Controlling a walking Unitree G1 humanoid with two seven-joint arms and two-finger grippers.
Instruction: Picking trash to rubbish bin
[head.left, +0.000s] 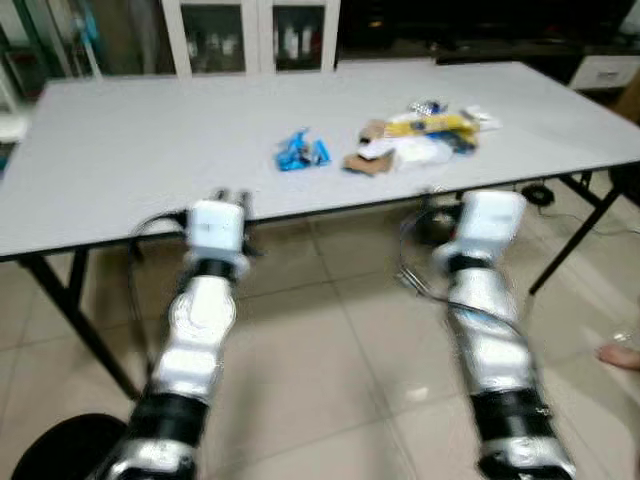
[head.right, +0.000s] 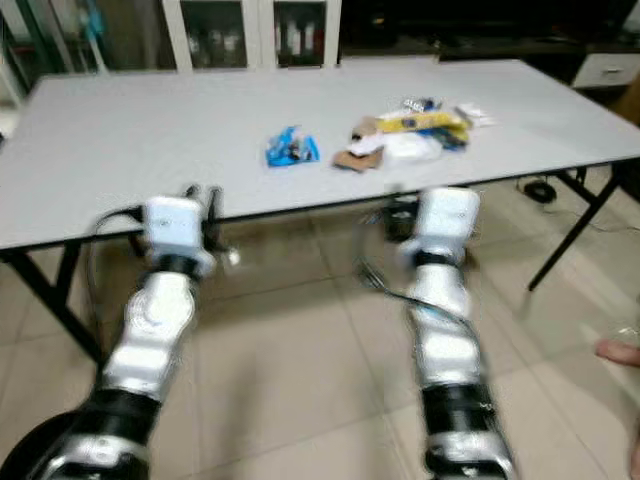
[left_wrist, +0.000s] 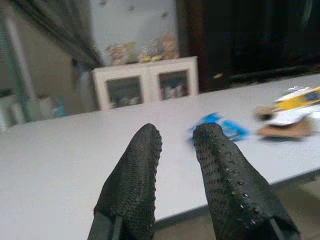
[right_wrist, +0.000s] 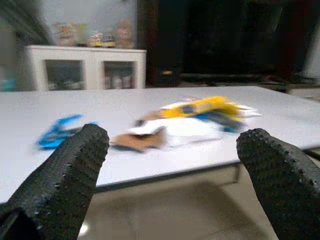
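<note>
Facing a long grey table (head.left: 120, 150) with both arms raised short of its near edge. No readable writing anywhere: the wrappers are too blurred for any brand or label (the head views are soft too).

Trash sits right of centre on the tabletop, fairly close to the near edge. A blue wrapper (head.left: 301, 152) lies alone; to its right is a cluster with a brown cardboard scrap (head.left: 367, 162), white paper (head.left: 418, 151) and a yellow packet (head.left: 433, 124) on top, the pieces touching or overlapping.

Left gripper (left_wrist: 177, 137) hovers over the near edge of the table, fingers (left_wrist: 136, 175) nearly together with a narrow gap, holding nothing. The blue wrapper is ahead of it, slightly to its right, well apart.

Right gripper (right_wrist: 172, 145) is above table height, short of the edge, fingers (right_wrist: 70, 170) wide apart and empty. The cluster is straight ahead of it, not close.

Left half of the tabletop is bare. Tiled floor (head.left: 330, 360) under the arms; black table legs (head.left: 70, 310) at left and right. White glass-door cabinet (head.left: 250, 35) behind the table. A person's foot (head.left: 622, 354) at the right edge on the floor.
</note>
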